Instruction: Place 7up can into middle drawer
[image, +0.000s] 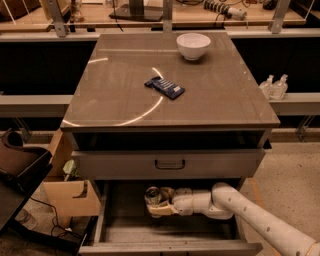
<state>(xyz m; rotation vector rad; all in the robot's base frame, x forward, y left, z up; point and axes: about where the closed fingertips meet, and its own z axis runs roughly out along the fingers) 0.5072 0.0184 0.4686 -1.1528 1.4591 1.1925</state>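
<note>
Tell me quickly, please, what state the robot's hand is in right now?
The hand is closed on the soda can, holding it inside the open drawer.

A white bowl (193, 45) stands toward the far right of the grey cabinet top (110, 100), and a dark blue packet (165, 87) lies flat near its middle. Below, a drawer front (125, 165) with a dark handle is closed. A cardboard box (70, 192) sits left of the cabinet, and two clear bottles (274, 86) stand on a ledge at right
</note>
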